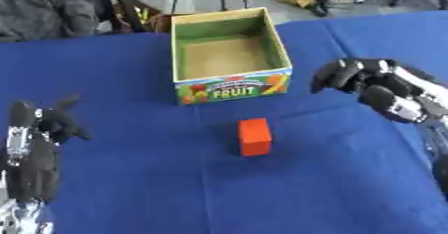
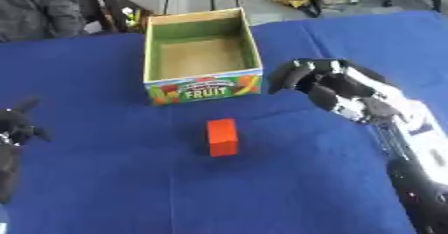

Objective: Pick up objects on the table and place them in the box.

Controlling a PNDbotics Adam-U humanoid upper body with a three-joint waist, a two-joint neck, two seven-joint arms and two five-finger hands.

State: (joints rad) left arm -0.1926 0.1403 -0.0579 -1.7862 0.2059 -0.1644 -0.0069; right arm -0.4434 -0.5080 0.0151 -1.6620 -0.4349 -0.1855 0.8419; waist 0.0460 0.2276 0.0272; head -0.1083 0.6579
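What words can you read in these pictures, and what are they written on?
"FRUIT": in big letters on the front of the box, among pictures of fruit.
A small line of print above "FRUIT" is too blurred to read.
The orange block has no writing that shows.

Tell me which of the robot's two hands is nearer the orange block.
The right hand, fingers curled and empty, beside the green-lined cardboard FRUIT box; the left hand rests farther from the orange rectangular block.
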